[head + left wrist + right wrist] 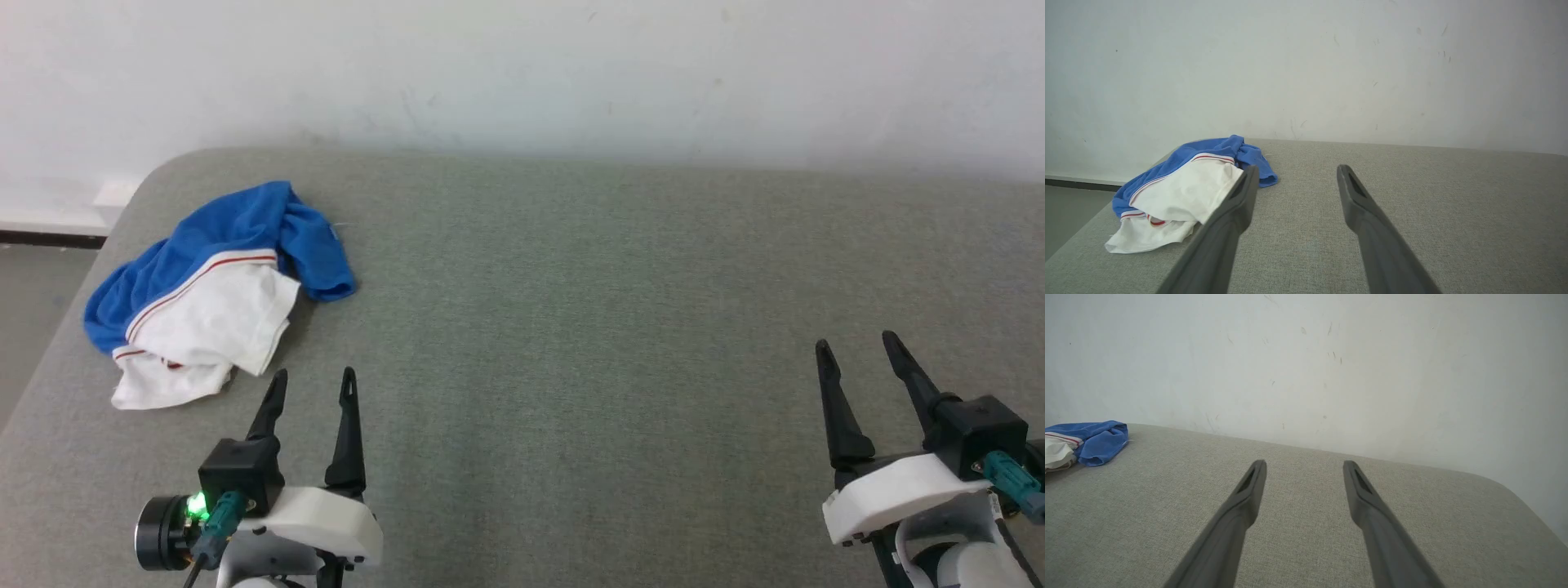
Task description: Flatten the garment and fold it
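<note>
left gripper (315, 372): jaws apart, empty, nearer arm | right gripper (854, 339): jaws apart, empty, well apart from cloth | garment (212, 286): crumpled at 11 o'clock of left jaws, long axis apparently 7-to-1 o'clock, table (571, 327) left edge

No text, number, label or brand can be read. The crumpled blue-and-white shirt (216, 286) shows only plain cloth and thin red stripes across its folds, and the pale wall (522, 73) behind it carries only faint scuffs.

surface: grey fabric-covered table (620, 327) | on it: crumpled garment (214, 286), far-left corner
</note>
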Controlling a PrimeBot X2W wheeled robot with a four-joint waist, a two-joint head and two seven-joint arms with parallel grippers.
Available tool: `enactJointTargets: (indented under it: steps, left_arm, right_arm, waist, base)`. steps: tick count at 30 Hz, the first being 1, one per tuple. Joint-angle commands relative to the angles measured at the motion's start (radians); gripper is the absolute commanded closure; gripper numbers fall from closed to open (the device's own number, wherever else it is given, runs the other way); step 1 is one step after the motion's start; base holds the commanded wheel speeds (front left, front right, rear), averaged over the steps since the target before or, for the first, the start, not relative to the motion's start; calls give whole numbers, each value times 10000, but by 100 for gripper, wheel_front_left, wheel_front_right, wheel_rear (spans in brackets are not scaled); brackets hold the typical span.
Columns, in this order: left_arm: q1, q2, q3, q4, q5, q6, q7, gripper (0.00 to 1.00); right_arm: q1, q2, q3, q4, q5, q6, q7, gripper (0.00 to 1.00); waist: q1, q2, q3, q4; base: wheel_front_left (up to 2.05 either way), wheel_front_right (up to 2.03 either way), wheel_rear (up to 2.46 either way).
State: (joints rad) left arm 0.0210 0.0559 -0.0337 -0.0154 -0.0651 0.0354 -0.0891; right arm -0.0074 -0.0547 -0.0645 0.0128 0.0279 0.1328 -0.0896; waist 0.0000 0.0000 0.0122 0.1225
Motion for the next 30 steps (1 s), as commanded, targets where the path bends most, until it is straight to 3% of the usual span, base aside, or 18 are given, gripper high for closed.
enactJointTargets:
  steps: [1, 30]
  left_arm:
    - [173, -22, -20, -55, -129, 70, -123, 0]
    - [563, -35, -92, -79, -530, 236, -708, 0]
  right_arm:
    - [121, 16, -36, 28, 41, -8, -119, 0]
    - [161, 27, 468, 538, 84, -13, -704, 0]
  waist:
    - [0, 0, 17, 215]
    - [0, 0, -62, 2164]
  base:
    - [0, 0, 0]
    - [0, 0, 0]
